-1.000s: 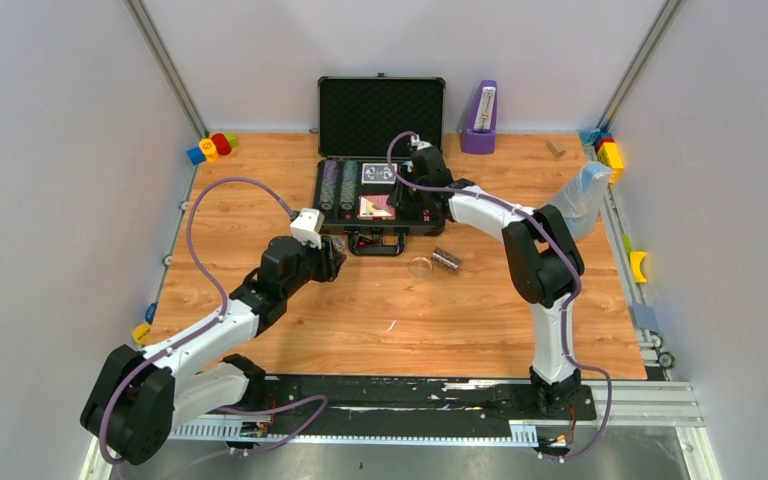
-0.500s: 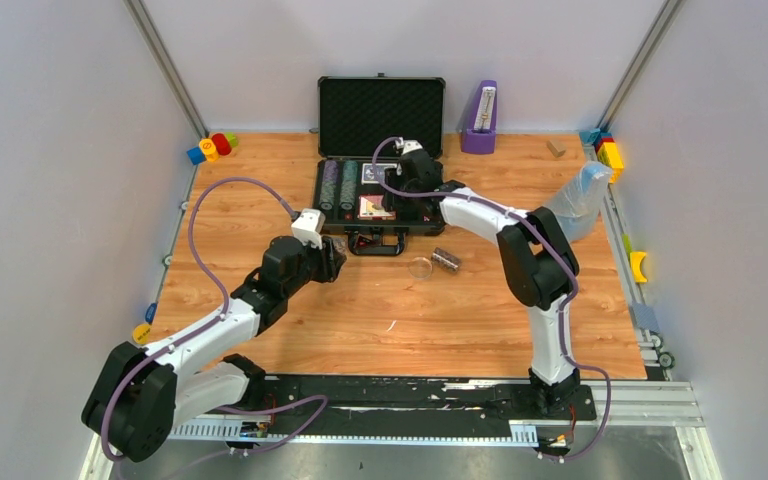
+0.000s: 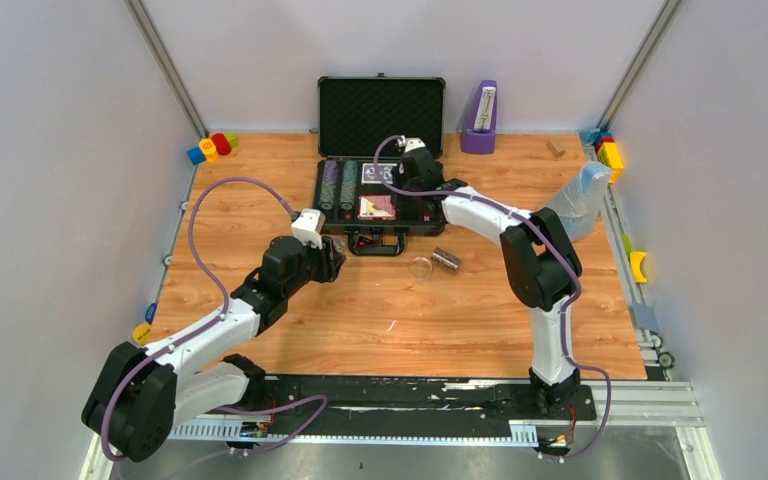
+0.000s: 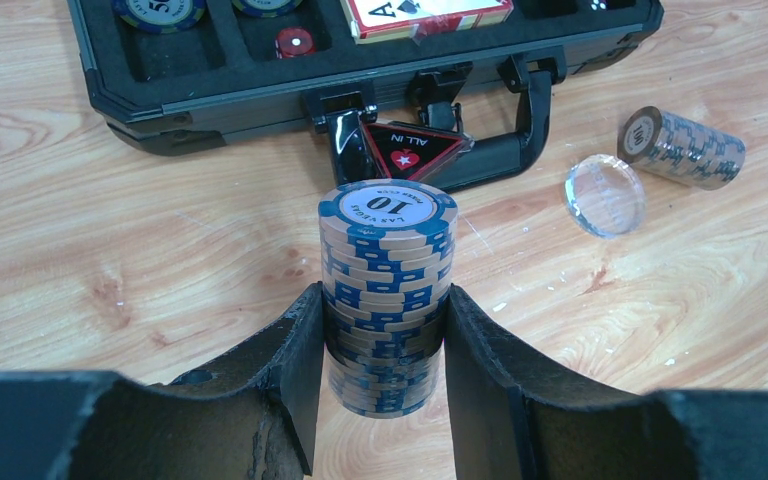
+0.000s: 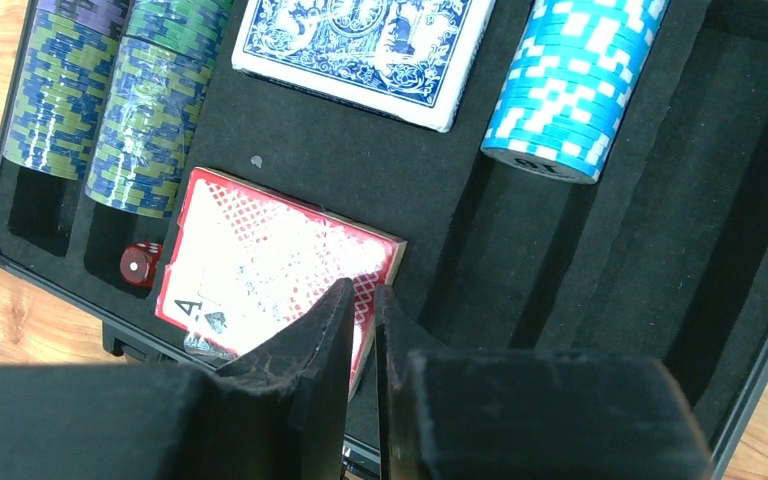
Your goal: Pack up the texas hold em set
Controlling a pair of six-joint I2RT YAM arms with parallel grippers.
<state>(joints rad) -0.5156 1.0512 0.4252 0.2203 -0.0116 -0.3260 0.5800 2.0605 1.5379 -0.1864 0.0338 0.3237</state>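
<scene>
Your left end effector [image 4: 383,305] grasps the chip stack [image 4: 388,240] low (top chips free); tilting spills them. Your right end effector [image 5: 363,300], clenched empty, may snag the red deck [image 5: 270,265].

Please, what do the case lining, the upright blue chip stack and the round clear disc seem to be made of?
The case lining looks like black foam: matte, slightly fuzzy, with cut channels. The upright chip stack is likely plastic or clay composite: satin, moulded blue and tan edge stripes. The clear disc is probably transparent plastic, glossy, wood grain showing through; it could be glass.
</scene>
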